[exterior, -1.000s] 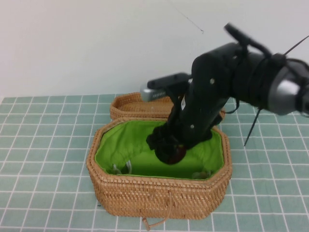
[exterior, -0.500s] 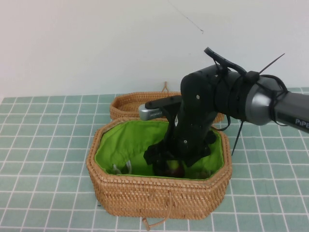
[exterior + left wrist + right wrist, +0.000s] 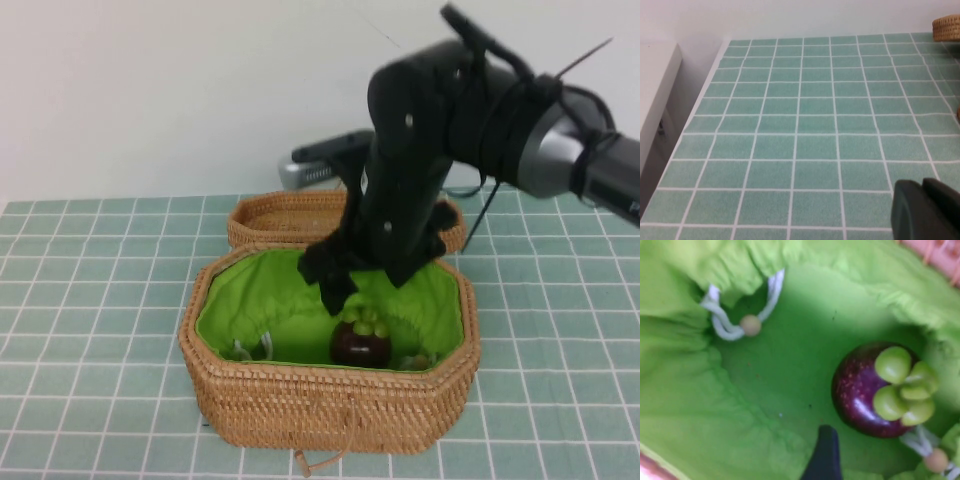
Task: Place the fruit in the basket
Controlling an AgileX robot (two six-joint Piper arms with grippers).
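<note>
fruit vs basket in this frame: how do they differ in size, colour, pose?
Size: the fruit is far smaller than the basket. Colour: the fruit is dark purple with green lobes; the basket is tan wicker, lined bright green. Pose: the fruit sits inside on the lining; the basket stands open on the table. The right gripper hangs above the fruit; the left gripper is parked away.

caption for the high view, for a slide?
Right gripper open above the mangosteen resting inside the green-lined basket; left gripper outside this view.

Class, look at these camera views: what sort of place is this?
Probably a robot test bench: a teal grid mat against a blank wall, the right gripper above a wicker basket holding a mangosteen, the left gripper parked.
</note>
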